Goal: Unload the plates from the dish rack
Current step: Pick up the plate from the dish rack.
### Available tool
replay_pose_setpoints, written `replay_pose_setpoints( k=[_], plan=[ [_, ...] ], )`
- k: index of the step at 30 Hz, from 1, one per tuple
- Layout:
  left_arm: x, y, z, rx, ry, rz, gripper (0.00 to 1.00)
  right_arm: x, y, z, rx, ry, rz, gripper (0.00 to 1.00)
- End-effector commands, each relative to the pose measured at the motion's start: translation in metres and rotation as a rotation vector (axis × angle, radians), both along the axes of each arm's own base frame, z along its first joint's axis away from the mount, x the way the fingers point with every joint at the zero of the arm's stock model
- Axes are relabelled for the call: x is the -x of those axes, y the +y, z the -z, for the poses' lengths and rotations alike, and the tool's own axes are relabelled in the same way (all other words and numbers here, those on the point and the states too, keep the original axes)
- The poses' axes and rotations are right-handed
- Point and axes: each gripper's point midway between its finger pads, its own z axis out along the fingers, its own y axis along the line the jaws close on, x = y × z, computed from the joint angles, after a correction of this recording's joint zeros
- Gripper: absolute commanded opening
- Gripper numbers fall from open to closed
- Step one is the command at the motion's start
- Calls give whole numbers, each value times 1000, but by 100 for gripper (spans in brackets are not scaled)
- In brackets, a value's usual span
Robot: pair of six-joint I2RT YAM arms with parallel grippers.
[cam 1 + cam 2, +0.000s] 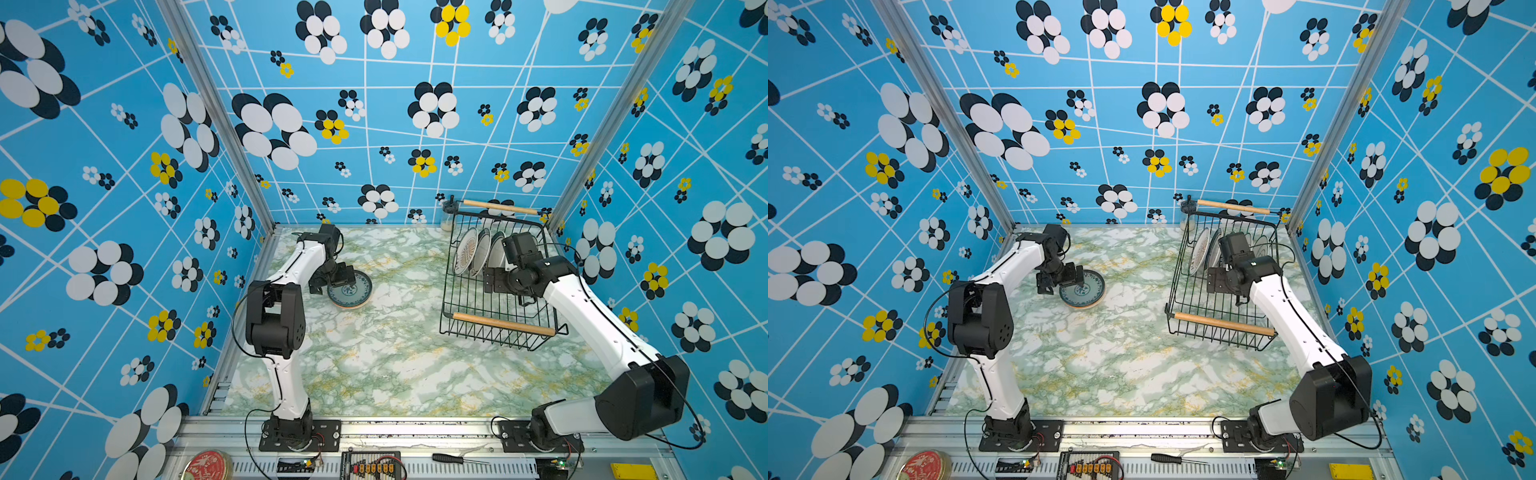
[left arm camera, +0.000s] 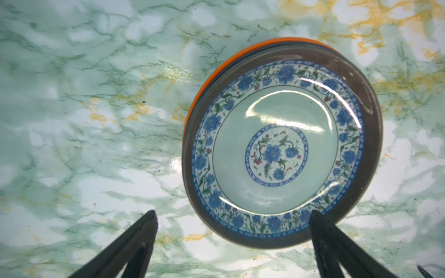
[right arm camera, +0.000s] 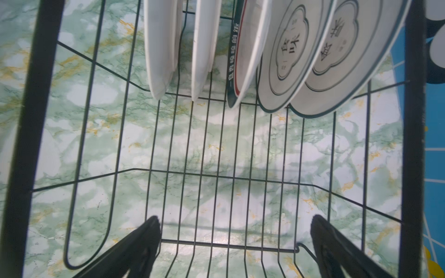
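Under the left hand [image 2: 232, 214], on the green-marbled desk [image 1: 395, 365], lies a stack [image 1: 353, 293] of three small plates, all flat and face up. A blue-flowered plate [image 2: 277, 154] is on top, a dark plate [image 2: 370, 115] is beneath it, and an orange plate [image 2: 289, 39] at the bottom shows only a sliver of rim. That hand stands wide and holds nothing. The stack sits off toward one of its fingers [image 2: 332, 245], whose tip overlaps the dark rim in the wrist view; whether it touches I cannot tell.

Across the desk, the right hand [image 3: 234, 217] hangs inside the dish rack [image 3: 413, 144], also spread wide and empty, with its fingertips above the bare wire floor. The rack's length runs away from the arm bases toward the back wall. Its two wooden handles [image 1: 503, 324] lie crosswise, one at each end.

Ahead of the fingertips, at the far end, the racked plates stand on edge in a row across the rack, faces turned along the row, all clear of the hand. I count five that I can separate:
- two plates with white backs, the leftmost with a printed face
- one plate with a dark lettered band [image 3: 232, 60] and a red line
- two teal-rimmed plates [image 3: 286, 60], tilted, with characters in a lobed emblem

Just outside the rack's far corner stands one small glass jar [image 1: 448, 218].
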Motion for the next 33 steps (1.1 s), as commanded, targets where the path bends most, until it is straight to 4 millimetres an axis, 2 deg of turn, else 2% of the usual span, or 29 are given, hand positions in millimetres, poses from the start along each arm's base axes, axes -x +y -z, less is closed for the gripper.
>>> replay_pose_setpoints(
  k=[1,2,6,10,17,23,30,33],
  plan=[
    [17,14,-20,-21,-6,-51,99,-34,20,-19,-75,-74,-38,99],
    [20,17,-19,-18,0,-63,99,-41,25,-21,-92,-78,-43,99],
    [33,19,-46,18,-71,-89,99,-71,39,-27,-143,-105,-40,99],
    [48,17,-67,49,-116,-93,99,-105,54,-32,-190,-142,-36,92],
    [68,12,-94,92,-168,-90,99,-148,61,-20,-177,-155,-10,82],
    [83,9,-116,122,-225,-84,99,-169,61,-4,-151,-135,24,72],
    [92,4,-130,169,-292,-95,99,-177,59,15,-132,-102,51,69],
    [91,-1,-135,204,-328,-92,99,-179,57,23,-113,-92,61,62]
  ],
)
